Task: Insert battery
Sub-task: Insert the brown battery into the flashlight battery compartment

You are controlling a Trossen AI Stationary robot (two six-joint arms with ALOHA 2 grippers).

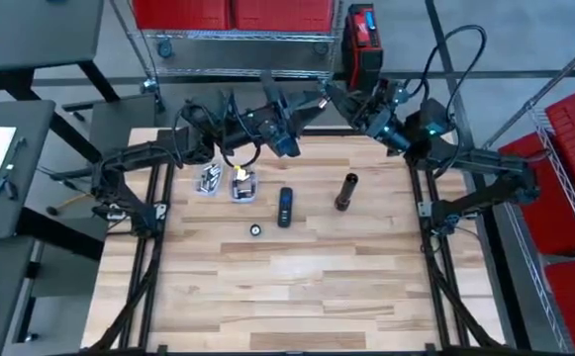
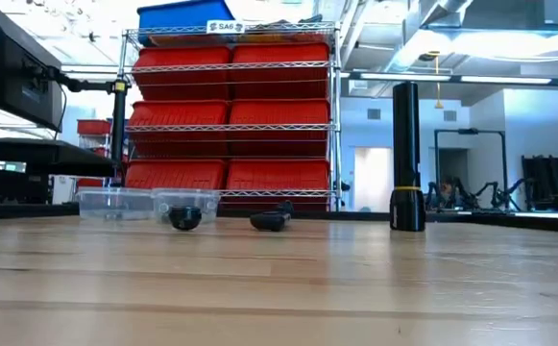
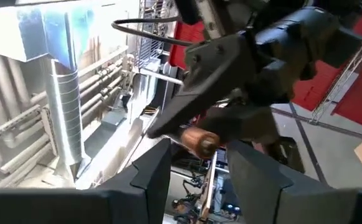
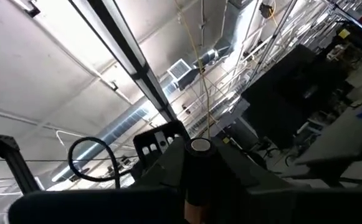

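Observation:
Both arms are raised over the table's far edge, their grippers meeting tip to tip. My right gripper (image 1: 335,99) (image 4: 199,163) is shut on a copper-coloured battery (image 3: 197,140). My left gripper (image 1: 302,111) (image 3: 196,171) is open, its fingers standing either side of the battery's free end without plainly touching it. A black flashlight body (image 1: 345,192) (image 2: 405,159) stands upright on its end on the table. A dark, blue-marked part (image 1: 285,207) and a small round cap (image 1: 255,229) lie near it. My right gripper pinches the battery between its two fingers (image 4: 168,169), which lie along the battery. The battery's silver-capped end (image 4: 200,146) sticks out past the fingertips. It is lifted clear of the table and points toward my left gripper.
Two clear plastic containers (image 1: 206,180) (image 1: 243,184) stand at the table's far left. Red bins on a wire rack (image 2: 230,115) rise behind the far edge. Bare wood (image 1: 297,287) fills the table's near half.

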